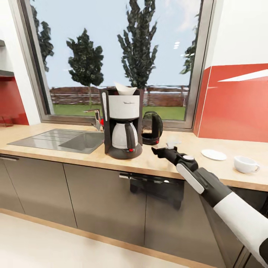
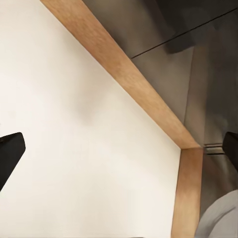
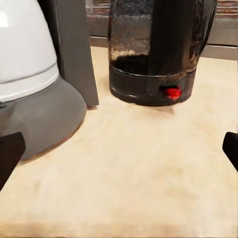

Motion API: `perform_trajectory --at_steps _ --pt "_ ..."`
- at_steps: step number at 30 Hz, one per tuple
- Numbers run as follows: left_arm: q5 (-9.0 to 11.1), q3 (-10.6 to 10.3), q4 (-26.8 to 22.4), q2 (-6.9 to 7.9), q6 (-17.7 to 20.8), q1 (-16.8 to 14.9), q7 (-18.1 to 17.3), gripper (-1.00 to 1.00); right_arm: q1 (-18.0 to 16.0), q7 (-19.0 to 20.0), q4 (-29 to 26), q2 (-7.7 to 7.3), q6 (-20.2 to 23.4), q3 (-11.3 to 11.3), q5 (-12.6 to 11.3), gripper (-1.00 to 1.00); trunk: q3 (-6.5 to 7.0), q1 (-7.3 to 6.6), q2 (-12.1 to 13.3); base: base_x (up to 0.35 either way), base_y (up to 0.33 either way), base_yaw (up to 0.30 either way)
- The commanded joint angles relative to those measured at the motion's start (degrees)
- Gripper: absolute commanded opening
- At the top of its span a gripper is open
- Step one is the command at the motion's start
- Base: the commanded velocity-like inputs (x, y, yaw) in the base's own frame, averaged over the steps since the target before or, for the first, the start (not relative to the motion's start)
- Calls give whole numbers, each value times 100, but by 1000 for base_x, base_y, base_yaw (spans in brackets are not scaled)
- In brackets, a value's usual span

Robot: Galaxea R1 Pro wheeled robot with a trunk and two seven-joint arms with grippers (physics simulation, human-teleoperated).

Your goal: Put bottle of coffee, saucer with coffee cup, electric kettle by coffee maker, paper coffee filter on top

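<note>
Judging by the countertop (image 1: 156, 158), much is done: the coffee maker (image 1: 122, 124) stands by the sink (image 1: 61, 139) with a paper coffee filter (image 1: 125, 88) on top, and the electric kettle (image 1: 152, 127) sits just beside it. The saucer (image 1: 213, 154) and coffee cup (image 1: 245, 164) lie apart, well off to the right; no coffee bottle shows. The right gripper (image 1: 163, 151) hovers wide and empty near the kettle. Light wood runs under a window (image 1: 119, 56) beside red panels.

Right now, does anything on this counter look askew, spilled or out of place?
Nothing spilled or damaged. The one mismatch: the coffee cup sits on the bare countertop, apart from the saucer, not on it. The filter tops the coffee maker, and the kettle stands upright beside it.
</note>
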Motion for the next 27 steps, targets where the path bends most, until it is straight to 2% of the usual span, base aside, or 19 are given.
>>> perform_trajectory --at_steps 1,4,8,20,27 --pt "-46 40 7 -1 -34 -4 -15 100 163 -61 -232 -38 5 19 -49 100 -6 -1 -3 0 0 0" --pt "-46 37 7 -2 -34 -4 -16 100 360 -64 -564 -158 6 17 -45 100 -6 -1 -3 0 0 0" --pt "-46 35 7 0 -34 -4 -16 100 441 -65 -680 -231 5 19 -47 100 -6 -1 -3 0 0 -13" --pt "-46 37 7 -1 -34 -4 -16 100 479 -58 -742 -275 -1 26 -47 100 -6 -1 -3 0 3 -173" --pt "-46 47 7 0 -34 -4 -16 100 480 -56 -743 -276 -2 29 -53 100 -6 -1 -3 0 141 -97"
